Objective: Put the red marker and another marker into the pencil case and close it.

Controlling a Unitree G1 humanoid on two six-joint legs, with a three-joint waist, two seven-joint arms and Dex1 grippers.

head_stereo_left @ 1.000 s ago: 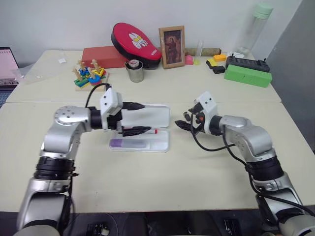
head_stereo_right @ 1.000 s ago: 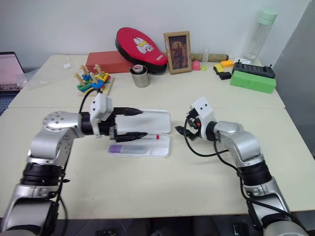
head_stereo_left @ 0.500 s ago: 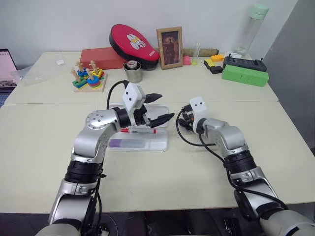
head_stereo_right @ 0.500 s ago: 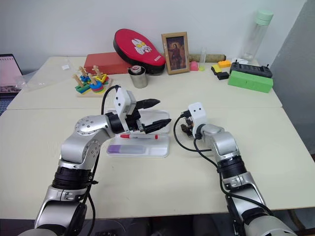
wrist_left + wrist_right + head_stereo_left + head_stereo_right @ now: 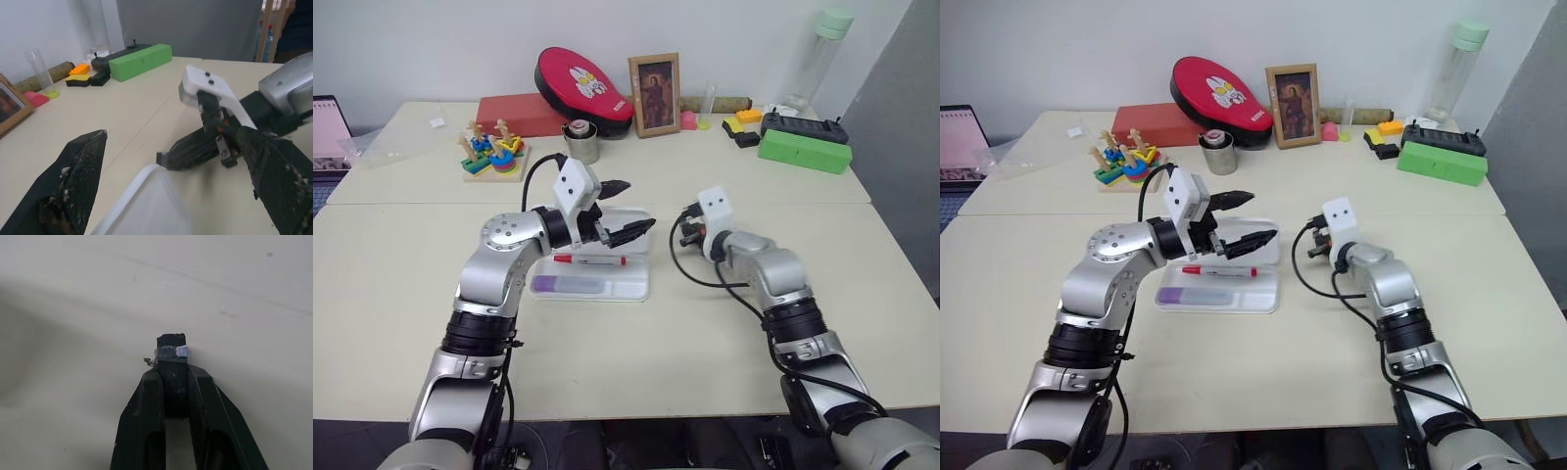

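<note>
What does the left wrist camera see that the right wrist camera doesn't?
Left wrist view alone: the left gripper's open fingers, a corner of the white pencil case, the green box and a clear tube farther back. Right wrist view alone: a small black piece pinched between that gripper's shut fingers. Both: the right gripper, seen from the side in one and along its fingers in the other, and the pale table.

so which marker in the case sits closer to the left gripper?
The red marker: slim, white-barrelled, lying just under the open left gripper. The thick lilac marker lies farther from it, at the front edge of the pencil case.
</note>
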